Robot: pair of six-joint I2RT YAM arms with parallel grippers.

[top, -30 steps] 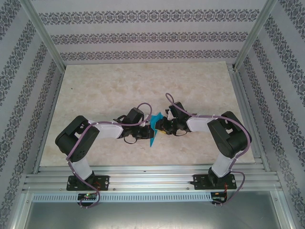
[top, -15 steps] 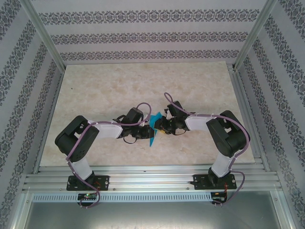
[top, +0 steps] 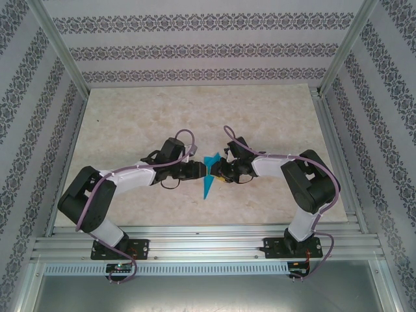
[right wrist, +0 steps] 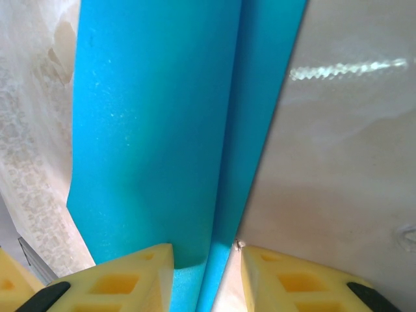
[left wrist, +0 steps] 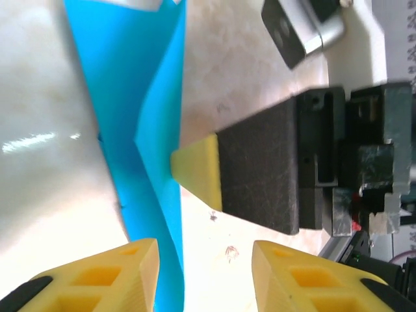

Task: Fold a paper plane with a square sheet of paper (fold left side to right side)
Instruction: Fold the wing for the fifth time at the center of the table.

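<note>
Blue paper plane [left wrist: 130,97], left hand [left wrist: 205,250] agape

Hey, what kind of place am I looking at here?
Likely a robot test booth: metal frame, patterned walls around a table, left arm and right arm bolted at its near edge.

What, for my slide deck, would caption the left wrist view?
Open left gripper beside the creased blue paper; right gripper at its edge.

Creased cyan-blue paper [right wrist: 156,130] on pale table [right wrist: 351,162], fold between parted yellow jaws
</note>
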